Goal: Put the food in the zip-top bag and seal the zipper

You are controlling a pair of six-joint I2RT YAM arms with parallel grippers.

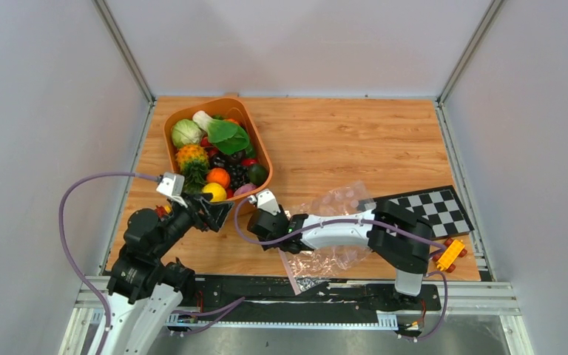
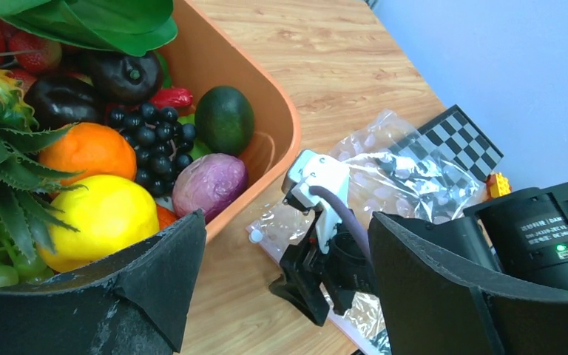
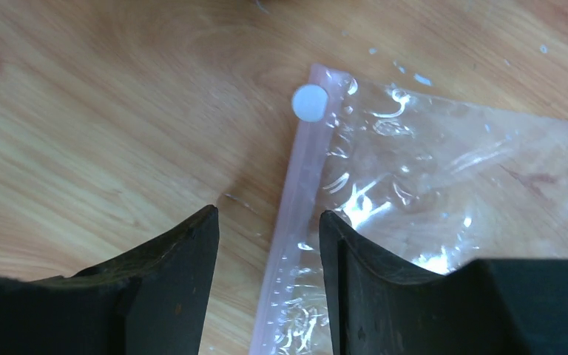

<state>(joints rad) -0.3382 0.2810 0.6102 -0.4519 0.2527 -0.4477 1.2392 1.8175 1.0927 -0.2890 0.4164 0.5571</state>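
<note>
We are hovering our left gripper (image 2: 285,244), fingers spread wide and holding nothing, right beside the orange tub (image 2: 270,103), probably lining up a pick; the food (image 2: 96,185) is lying heaped inside it, just off one fingertip; our right gripper (image 3: 266,218) is standing partly open, gripping nothing, over the flat zip-top bag (image 3: 451,177), which is spreading beneath one finger; the zipper (image 3: 296,200) is running between those fingers, likely so we can part the mouth; the bare wooden table (image 1: 355,140) is showing underneath, pale walls (image 1: 37,111) enclosing it

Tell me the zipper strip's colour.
The zipper is pale pink, clearest in the right wrist view.
</note>
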